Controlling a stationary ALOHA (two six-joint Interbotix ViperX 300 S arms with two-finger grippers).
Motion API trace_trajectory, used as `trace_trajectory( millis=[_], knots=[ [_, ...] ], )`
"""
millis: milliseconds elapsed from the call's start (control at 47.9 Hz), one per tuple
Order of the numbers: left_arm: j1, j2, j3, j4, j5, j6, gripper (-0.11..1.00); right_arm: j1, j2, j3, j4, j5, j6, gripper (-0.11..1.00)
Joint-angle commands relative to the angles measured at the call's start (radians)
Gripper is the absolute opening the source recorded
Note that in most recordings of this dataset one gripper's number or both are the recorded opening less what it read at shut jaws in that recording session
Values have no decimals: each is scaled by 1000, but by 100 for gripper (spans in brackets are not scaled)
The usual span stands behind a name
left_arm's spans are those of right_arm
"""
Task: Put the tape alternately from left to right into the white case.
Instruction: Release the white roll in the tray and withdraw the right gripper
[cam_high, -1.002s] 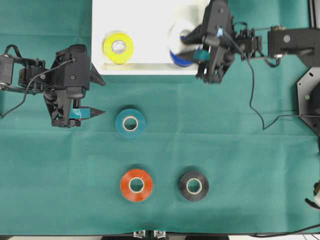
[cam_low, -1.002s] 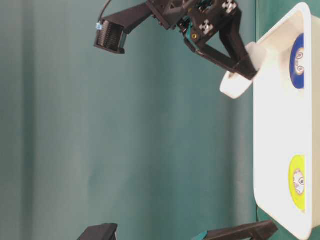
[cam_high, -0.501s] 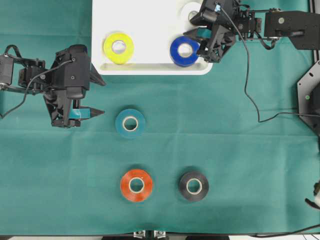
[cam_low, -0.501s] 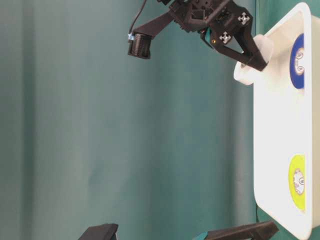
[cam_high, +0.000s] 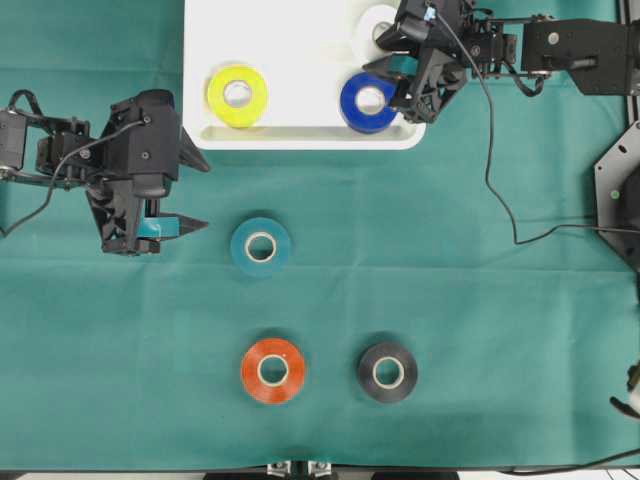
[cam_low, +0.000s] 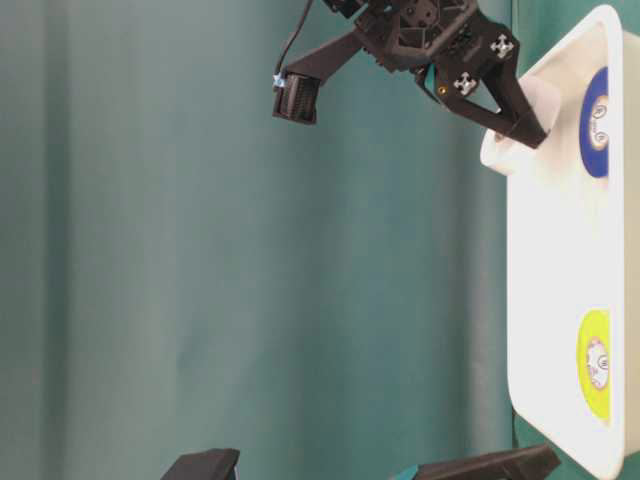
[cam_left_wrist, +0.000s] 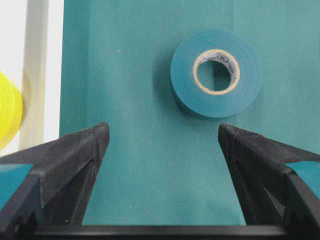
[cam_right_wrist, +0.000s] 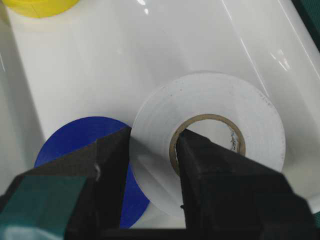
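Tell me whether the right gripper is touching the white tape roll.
Touching. The right wrist view shows the right gripper pinching the white tape roll, one finger in its core, one outside.

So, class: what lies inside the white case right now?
Inside the white case lie a yellow roll and a blue roll. The right gripper holds a white roll above the floor, hiding part of the blue roll.

The large shallow white plastic tray (cam_high: 300, 20) sits at the table's far edge. In it lie a yellow tape roll (cam_high: 237, 95) at left and a blue tape roll (cam_high: 368, 102) at right, a white tape roll (cam_right_wrist: 210, 135) over the right end. On the green cloth (cam_high: 450, 280) nearer, a teal roll (cam_high: 260, 246) lies centre-left, a red-orange roll (cam_high: 272, 370) and black roll (cam_high: 387, 372) side by side nearest.
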Motion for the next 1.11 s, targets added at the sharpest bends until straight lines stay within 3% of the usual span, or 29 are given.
trace_trajectory(
  millis=[0, 376, 585, 710, 1086],
  knots=[
    [-2, -8, -12, -2, -8, 2, 69, -2, -11, -17, -3, -11, 0, 30],
    [-2, -8, -14, -2, -9, 0, 69, -2, -11, -15, -3, -11, -2, 31],
    [-2, -8, -12, -2, -9, 0, 69, -2, -11, -15, -2, -11, 0, 86],
    [-2, -9, -12, -2, -9, 0, 69, -2, -11, -15, -2, -11, 0, 80],
    [-2, -8, -14, -2, -9, 0, 69, -2, -12, -12, -2, -9, 3, 80]
  ],
)
